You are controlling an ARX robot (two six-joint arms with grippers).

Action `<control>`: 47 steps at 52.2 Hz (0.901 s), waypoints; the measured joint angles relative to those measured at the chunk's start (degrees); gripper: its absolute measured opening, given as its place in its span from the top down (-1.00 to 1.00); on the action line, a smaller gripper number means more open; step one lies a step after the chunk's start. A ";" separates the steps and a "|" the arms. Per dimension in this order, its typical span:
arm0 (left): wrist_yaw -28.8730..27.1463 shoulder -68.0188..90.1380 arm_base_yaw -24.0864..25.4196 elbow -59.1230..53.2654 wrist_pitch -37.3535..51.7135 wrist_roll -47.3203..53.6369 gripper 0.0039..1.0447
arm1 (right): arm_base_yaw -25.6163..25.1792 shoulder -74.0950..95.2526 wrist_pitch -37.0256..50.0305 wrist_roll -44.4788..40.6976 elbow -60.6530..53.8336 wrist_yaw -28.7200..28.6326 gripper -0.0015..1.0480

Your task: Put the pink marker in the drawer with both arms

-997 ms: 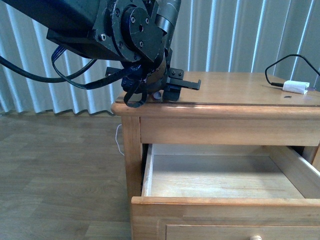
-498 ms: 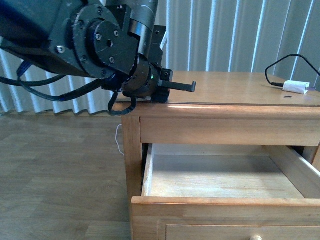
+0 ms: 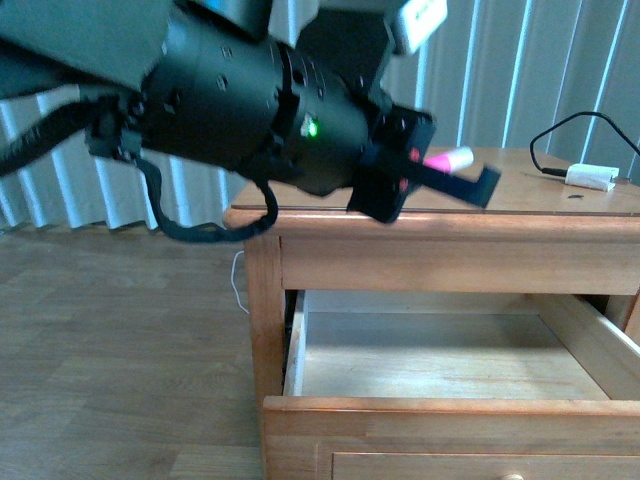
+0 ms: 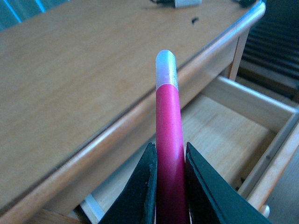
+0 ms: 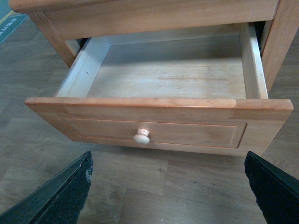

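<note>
Pink marker (image 4: pixel 168 140) is clamped btwn the two black fingers (image 4: pixel 145 186) of the left gripper (image 3: pixel 478 183), its white cap end sticking out past the tips. Gripper w/ marker hangs above the front edge of the nightstand top (image 3: pixel 560 198), not touching it. The drawer (image 5: pixel 187 133) is pulled out, below and just ahead of the tips. Right gripper (image 5: pixel 168 161) is spread wide, holding nothing; the round knob (image 5: pixel 141 136) on the drawer front sits ahead of it, btwn its fingers, apart from both. White adapter (image 3: pixel 590 176) w/ black cable (image 3: pixel 560 125) lies on the top, well beyond the left gripper's tips.
</note>
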 joint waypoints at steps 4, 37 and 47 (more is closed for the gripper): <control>-0.35 1.68 -0.44 -0.81 0.79 0.15 0.73 | 0.00 0.00 0.00 0.00 0.00 0.00 -0.83; -6.71 16.96 -2.12 2.14 2.51 -0.39 0.67 | 0.00 0.00 0.00 0.00 0.00 0.00 -0.83; -9.60 17.07 -2.38 2.29 3.72 -0.17 0.14 | 0.00 0.00 0.00 0.02 0.00 0.00 -0.83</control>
